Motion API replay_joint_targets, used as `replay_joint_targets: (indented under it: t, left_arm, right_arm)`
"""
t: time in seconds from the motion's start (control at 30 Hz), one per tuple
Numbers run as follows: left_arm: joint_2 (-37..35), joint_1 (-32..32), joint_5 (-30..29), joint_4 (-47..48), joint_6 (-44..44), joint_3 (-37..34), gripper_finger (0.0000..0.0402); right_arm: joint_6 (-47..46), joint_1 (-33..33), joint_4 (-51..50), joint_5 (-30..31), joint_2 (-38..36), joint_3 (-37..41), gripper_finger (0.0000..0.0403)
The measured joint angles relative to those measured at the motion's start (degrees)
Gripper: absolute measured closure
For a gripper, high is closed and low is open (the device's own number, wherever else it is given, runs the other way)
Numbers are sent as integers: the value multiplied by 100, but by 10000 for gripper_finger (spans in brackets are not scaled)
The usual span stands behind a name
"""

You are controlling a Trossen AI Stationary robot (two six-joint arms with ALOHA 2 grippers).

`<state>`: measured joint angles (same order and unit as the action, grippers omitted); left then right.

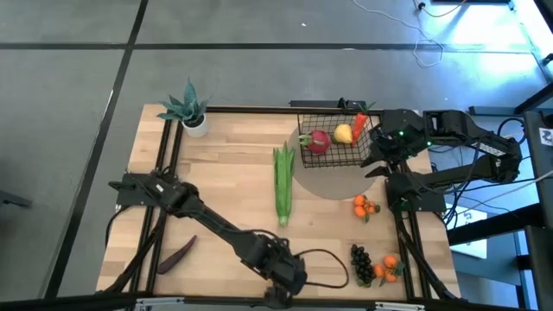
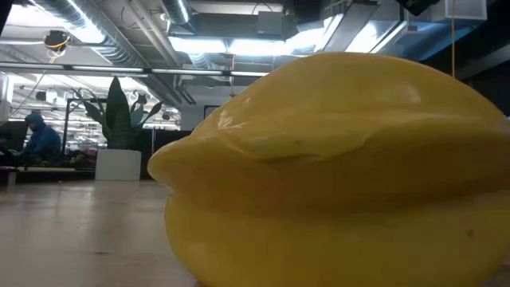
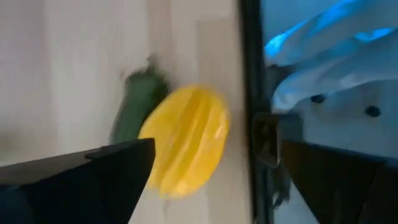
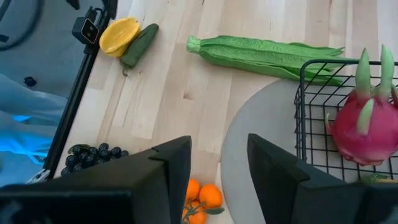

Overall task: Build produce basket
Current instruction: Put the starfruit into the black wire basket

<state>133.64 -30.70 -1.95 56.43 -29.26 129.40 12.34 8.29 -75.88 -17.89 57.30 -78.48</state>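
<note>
The black wire basket (image 1: pixel 335 142) stands on a round grey mat (image 1: pixel 333 183) and holds a pink dragon fruit (image 1: pixel 318 142), a yellow lemon (image 1: pixel 343 134) and a carrot (image 1: pixel 359 126). The green corn (image 1: pixel 283 181) lies on the wood left of it. My right gripper (image 1: pixel 378 166) hovers open at the basket's right near corner (image 4: pixel 219 162). My left gripper (image 1: pixel 281 272) is low at the table's near edge, open (image 3: pixel 211 180). A ridged yellow fruit (image 3: pixel 186 140) and a green pepper (image 3: pixel 137 106) lie just ahead of its fingers. The arm hides both in the high view.
Oranges (image 1: pixel 365 207), dark grapes (image 1: pixel 363 263) and more oranges (image 1: pixel 390 268) lie near the right edge, and the eggplant (image 1: pixel 177 253) near the left. A potted plant (image 1: pixel 188 111) stands at the far left corner. The yellow fruit (image 2: pixel 335 167) fills the low view. A person (image 2: pixel 40 139) sits in the room behind.
</note>
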Motion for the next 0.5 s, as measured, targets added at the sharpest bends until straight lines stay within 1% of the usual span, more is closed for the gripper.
replay_joint_targets:
  t: [0.03, 0.13, 0.17, 0.27, 0.33, 0.43, 0.5]
  left_arm:
    - [40, -7, -1, -48, 4, 5, 68]
    - [162, -18, -23, 294, -21, 1, 68]
    - [209, -18, -28, 195, -22, 5, 68]
    - [302, -36, -16, 386, -27, -8, 68]
    - [366, -17, 16, 213, -45, 5, 68]
    - [377, -11, 6, 363, -67, -8, 68]
    - [377, -9, -65, 210, -59, -2, 68]
  right_arm:
    - [0, 0, 0, 2, 2, 0, 258]
    - [0, 0, -11, 3, 2, 0, 258]
    - [0, 0, -11, 5, 3, 0, 258]
    - [0, 0, -13, 9, 2, 0, 258]
    - [0, 0, -13, 11, 6, 0, 258]
    - [-2, 0, -17, 16, 4, 0, 258]
    - [-2, 0, -20, 17, 4, 0, 258]
